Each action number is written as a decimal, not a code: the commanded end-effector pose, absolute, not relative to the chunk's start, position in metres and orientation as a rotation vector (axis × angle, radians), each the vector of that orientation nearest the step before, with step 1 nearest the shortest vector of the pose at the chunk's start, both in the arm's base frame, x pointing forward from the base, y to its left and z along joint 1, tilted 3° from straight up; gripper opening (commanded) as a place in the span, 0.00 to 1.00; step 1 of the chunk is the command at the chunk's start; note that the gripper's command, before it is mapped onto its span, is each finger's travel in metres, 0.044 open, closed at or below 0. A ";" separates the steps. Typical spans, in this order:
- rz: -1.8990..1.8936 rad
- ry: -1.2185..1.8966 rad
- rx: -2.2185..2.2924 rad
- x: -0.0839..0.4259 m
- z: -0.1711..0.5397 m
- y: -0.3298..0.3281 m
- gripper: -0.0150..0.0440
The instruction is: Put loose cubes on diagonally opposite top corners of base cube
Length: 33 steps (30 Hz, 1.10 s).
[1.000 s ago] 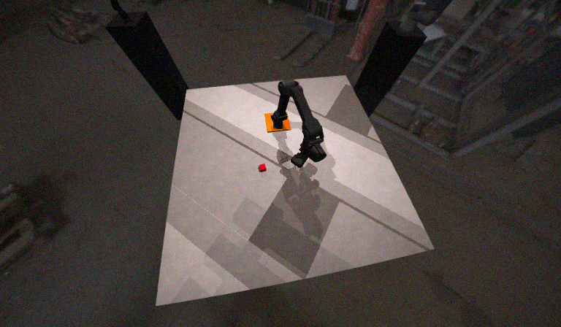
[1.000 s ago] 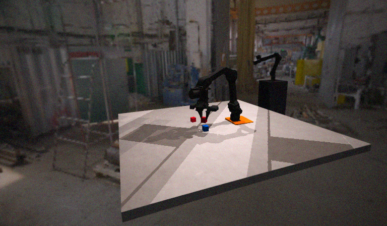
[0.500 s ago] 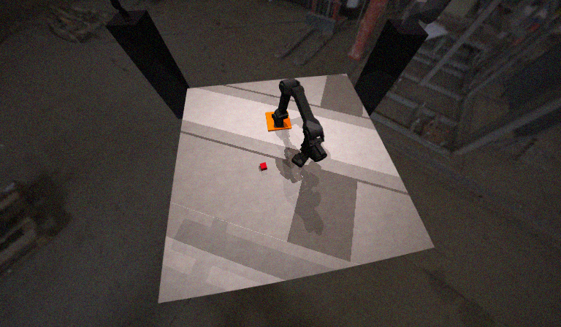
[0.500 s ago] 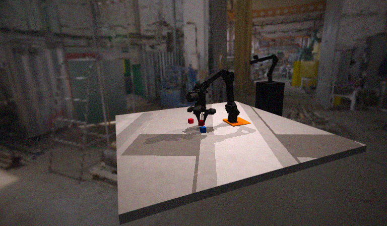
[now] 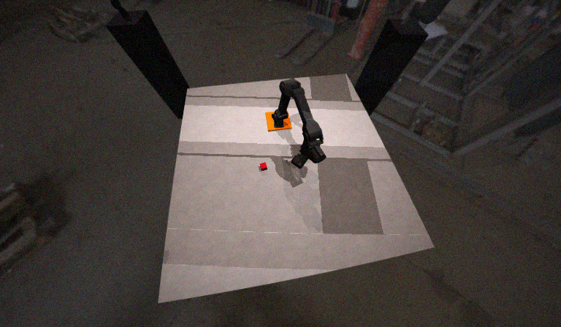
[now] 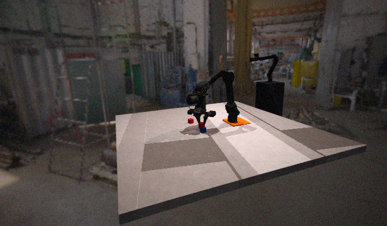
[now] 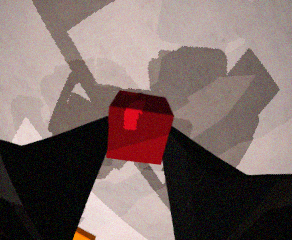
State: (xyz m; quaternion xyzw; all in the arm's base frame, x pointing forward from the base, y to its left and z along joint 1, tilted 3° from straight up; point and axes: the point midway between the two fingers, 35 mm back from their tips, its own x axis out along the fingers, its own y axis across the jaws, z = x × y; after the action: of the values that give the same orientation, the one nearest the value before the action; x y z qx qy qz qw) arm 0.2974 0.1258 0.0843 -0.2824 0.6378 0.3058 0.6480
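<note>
My gripper [image 6: 201, 123] [image 7: 138, 127] points down and is shut on one red cube [image 6: 201, 125] [image 7: 138, 134], with a finger on each side of it. The blue base cube [image 6: 202, 130] stands on the table directly below the held cube in the exterior view. The two overlap there, so I cannot tell whether they touch or how they line up. The blue cube is hidden behind the held cube in the wrist view and under the arm in the top view. The other red cube [image 5: 263, 166] [image 6: 190, 120] lies on the table, apart from the blue one.
The arm's base stands on an orange plate [image 5: 270, 127] [image 6: 244, 122], whose corner [image 7: 84, 235] shows at the bottom of the wrist view. Black pedestals [image 5: 147, 59] [image 5: 391, 59] stand beyond the table's far corners. Shadows cross the table [image 5: 215, 195].
</note>
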 end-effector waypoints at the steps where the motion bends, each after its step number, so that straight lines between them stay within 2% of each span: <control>1: 0.696 1.453 -0.634 0.297 0.083 0.127 0.43; 18: 0.697 1.452 -0.635 0.297 0.082 0.127 0.43; 22: 0.697 1.452 -0.635 0.297 0.082 0.127 0.60; 33: 0.696 1.451 -0.642 0.297 0.093 0.125 0.60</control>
State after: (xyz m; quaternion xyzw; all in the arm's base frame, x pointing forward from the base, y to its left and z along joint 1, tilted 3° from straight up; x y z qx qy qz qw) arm 0.2965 0.1255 0.0866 -0.2821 0.6406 0.3059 0.6454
